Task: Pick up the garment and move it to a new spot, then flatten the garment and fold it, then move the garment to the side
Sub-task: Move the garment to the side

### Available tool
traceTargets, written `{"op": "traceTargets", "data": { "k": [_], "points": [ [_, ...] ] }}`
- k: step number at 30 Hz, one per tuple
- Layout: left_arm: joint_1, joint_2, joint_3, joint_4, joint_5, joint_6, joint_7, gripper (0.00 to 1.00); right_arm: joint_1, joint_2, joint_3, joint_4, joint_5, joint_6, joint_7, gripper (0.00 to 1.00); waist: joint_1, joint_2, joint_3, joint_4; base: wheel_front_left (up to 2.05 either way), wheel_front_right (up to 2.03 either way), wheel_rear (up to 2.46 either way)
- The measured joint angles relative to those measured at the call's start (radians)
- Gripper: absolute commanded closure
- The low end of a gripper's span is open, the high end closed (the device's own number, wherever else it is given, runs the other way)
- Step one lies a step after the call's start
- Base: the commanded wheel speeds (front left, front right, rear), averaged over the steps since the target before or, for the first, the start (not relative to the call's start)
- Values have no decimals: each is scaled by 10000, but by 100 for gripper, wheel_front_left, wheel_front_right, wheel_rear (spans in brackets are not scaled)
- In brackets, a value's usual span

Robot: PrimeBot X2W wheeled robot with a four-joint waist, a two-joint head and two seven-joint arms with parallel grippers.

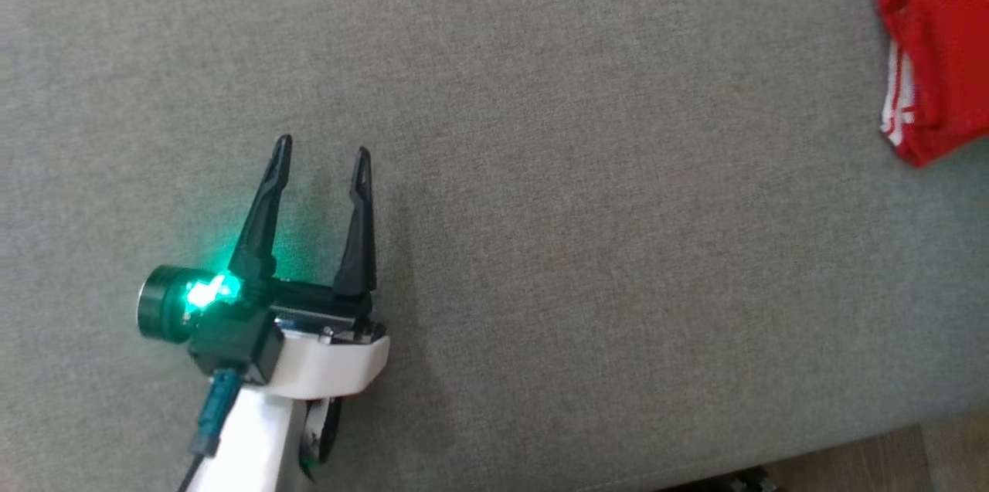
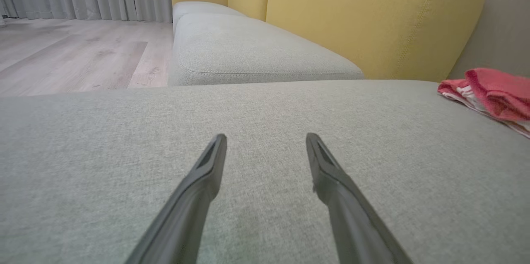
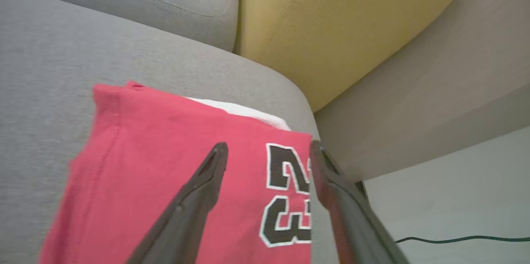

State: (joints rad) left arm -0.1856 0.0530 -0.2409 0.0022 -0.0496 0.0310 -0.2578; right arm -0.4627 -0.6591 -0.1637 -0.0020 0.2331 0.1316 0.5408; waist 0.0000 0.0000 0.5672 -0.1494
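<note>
Left tool [image 1: 322, 146], spread, well left of red garment [image 1: 939, 44]; right tool [image 3: 268, 144], spread, over it.

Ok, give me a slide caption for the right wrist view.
Open right gripper poised over folded red jersey at corner of grey cushion.

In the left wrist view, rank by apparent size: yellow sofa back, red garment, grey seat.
Largest: grey seat, though nearest the camera.
Then: yellow sofa back.
Smallest: red garment, cut off at the frame edge.
</note>
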Motion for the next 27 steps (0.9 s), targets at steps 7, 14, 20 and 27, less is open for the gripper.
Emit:
{"op": "traceTargets", "data": {
  "k": [7,14,20,27],
  "points": [
    [134,-6,176,548,-980,-516,2,0,511,1411,1563,-303,-245,0,-1149,0,0,0,-834,89,0,0,0],
    [946,-8,163,1014,-1373,-706,6,0,1462,3026,3279,1306,-176,0,-3522,0,-2,1,-2107,331,0,0,0],
    [1522,-10,82,1174,-1624,-449,8,0,2530,4288,4665,3651,-1122,0,-6799,0,-3,1,-3460,822,0,0,0],
    [2385,-8,38,1553,-1722,-238,12,0,3455,5555,3643,4405,-1942,0,-7889,0,-3,1,-4872,1310,0,0,0]
  ]
}}
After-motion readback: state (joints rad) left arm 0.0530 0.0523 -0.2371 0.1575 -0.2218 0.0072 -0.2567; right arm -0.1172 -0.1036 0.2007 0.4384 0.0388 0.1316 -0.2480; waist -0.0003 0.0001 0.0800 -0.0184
